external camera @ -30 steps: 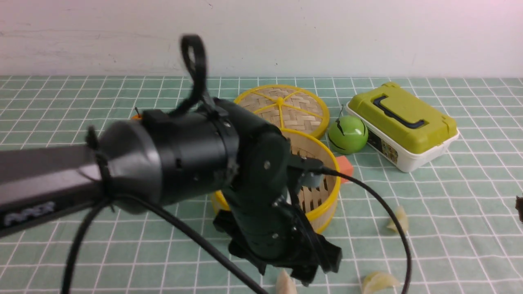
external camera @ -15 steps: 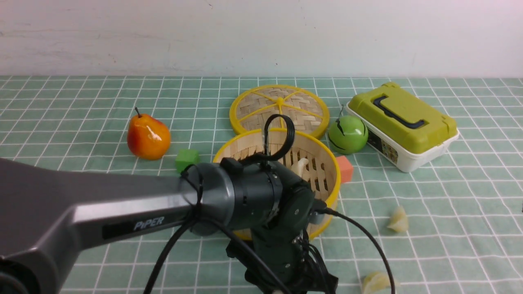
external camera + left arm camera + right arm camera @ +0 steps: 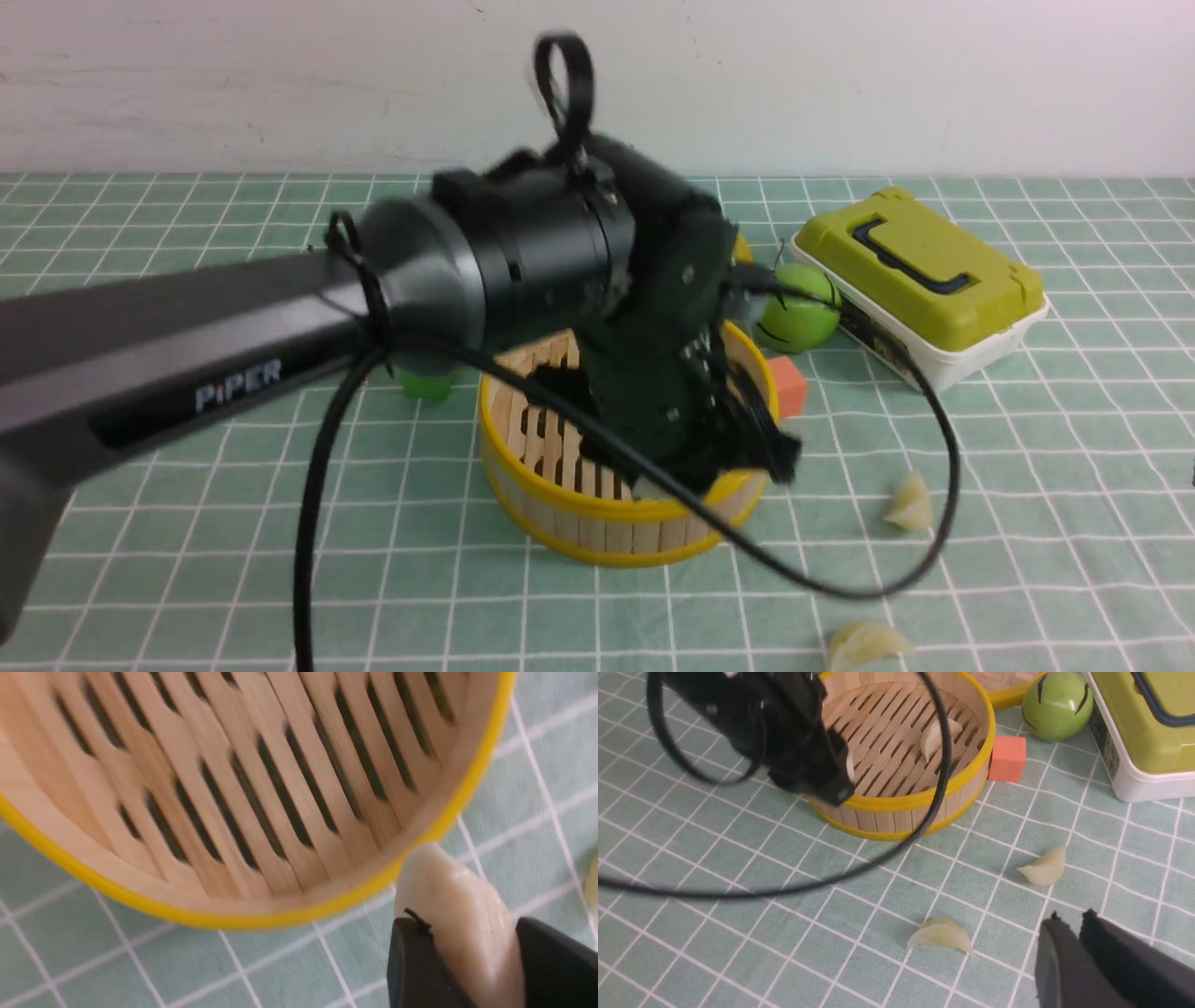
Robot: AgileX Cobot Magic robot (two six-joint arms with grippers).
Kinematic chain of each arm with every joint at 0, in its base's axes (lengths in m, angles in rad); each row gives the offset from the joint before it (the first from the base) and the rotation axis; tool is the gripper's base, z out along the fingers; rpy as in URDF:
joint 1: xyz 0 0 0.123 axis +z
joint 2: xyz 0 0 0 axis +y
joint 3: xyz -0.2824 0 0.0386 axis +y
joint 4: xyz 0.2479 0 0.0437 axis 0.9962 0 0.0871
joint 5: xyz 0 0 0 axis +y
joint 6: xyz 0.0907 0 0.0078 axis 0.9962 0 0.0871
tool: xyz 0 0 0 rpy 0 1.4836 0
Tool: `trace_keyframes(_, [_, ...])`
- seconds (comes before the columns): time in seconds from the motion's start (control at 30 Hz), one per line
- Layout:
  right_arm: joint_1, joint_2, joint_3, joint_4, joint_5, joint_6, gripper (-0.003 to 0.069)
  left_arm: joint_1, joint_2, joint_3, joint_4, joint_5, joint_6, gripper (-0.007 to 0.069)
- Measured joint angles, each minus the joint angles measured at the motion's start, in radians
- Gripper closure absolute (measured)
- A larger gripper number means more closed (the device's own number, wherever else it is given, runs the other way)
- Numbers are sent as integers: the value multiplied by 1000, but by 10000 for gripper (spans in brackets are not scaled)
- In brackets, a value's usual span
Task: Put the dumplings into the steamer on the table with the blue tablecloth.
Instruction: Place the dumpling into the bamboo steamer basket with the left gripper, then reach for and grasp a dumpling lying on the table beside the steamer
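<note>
Left gripper point(image 3: 472, 952): black fingers clamped on a glossy, cream crescent dumpling point(image 3: 448, 896) at the yellow rim of the slatted bamboo steamer point(image 3: 233, 917). A second dumpling point(image 3: 936, 737) lies on its slats. A third dumpling point(image 3: 1043, 868) and fourth dumpling point(image 3: 941, 935) rest on the grid-lined teal tablecloth point(image 3: 738, 961).

Toward the right: white box point(image 3: 920, 275) with lime-green lid and dark handle, set at an angle. Just beside its left end, a round green fruit point(image 3: 803, 313) with dark streaks and a thin stem; touching or merely close, hard to tell. In front of that fruit, an orange cube point(image 3: 790, 386). Behind, part of a flat woven lid point(image 3: 1008, 695) with yellow rim. Farther left, a green cube point(image 3: 425, 384), mostly hidden. At the back, plain pale wall point(image 3: 840, 84).
</note>
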Motion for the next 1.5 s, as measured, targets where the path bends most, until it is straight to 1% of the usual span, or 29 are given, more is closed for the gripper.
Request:
trace_keyframes(0.13, [0, 0, 0, 0, 0, 4, 593, 108, 59, -140, 18, 3, 0, 379])
trace_keyframes(0.17, [0, 0, 0, 0, 0, 5, 593, 113, 67, -146, 20, 2, 0, 379])
trace_keyframes(0.23, [0, 0, 0, 0, 0, 5, 593, 169, 127, -202, 25, -13, 0, 379])
trace_keyframes(0.3, [0, 0, 0, 0, 0, 7, 593, 199, 179, -226, 26, -32, 0, 379])
trace_keyframes(0.57, [0, 46, 0, 0, 2, 40, 587, 250, 325, -263, 0, -92, -14, 379])
trace_keyframes(0.63, [0, 70, 0, 0, 4, 40, 585, 252, 336, -263, -2, -96, -14, 365])
trace_keyframes(0.77, [0, 137, -1, 0, 3, 42, 583, 251, 340, -274, -13, -91, -14, 262])
trace_keyframes(0.8, [0, 153, -3, 0, 3, 42, 582, 251, 338, -286, -14, -77, -14, 237])
trace_keyframes(0.83, [0, 165, -7, 0, 4, 42, 582, 251, 338, -294, -14, -62, -14, 229])
trace_keyframes(0.87, [0, 207, -32, -1, 7, 42, 580, 251, 325, -326, -14, -11, 1, 204])
trace_keyframes(0.97, [0, 255, -72, -2, 16, 42, 578, 251, 293, -368, -15, 51, 35, 198])
trace_keyframes(1.03, [0, 319, -132, -1, 36, 42, 575, 251, 224, -410, -27, 106, 80, 217])
trace_keyframes(1.1, [0, 398, -196, -1, 68, 42, 575, 251, 138, -424, -39, 147, 123, 260])
trace_keyframes(1.17, [0, 462, -237, -1, 92, 42, 574, 251, 46, -425, -46, 193, 155, 320])
trace_keyframes(1.23, [0, 563, -282, -2, 101, 62, 566, 251, -51, -407, -47, 220, 171, 421])
trace_keyframes(1.3, [0, 632, -301, -8, 96, 81, 550, 251, -128, -362, -47, 226, 174, 492])
trace_keyframes(1.33, [0, 691, -310, -15, 86, 95, 537, 251, -172, -324, -49, 229, 175, 545])
trace_keyframes(1.4, [0, 740, -317, -32, 69, 112, 509, 251, -246, -244, -56, 229, 177, 611])
trace_keyframes(1.43, [0, 795, -321, -48, 48, 127, 470, 250, -306, -171, -66, 229, 177, 639])
trace_keyframes(1.47, [0, 818, -322, -64, 34, 142, 451, 250, -348, -117, -72, 229, 177, 638])
trace_keyframes(1.5, [0, 864, -327, -89, 15, 171, 407, 250, -402, -47, -79, 225, 177, 638])
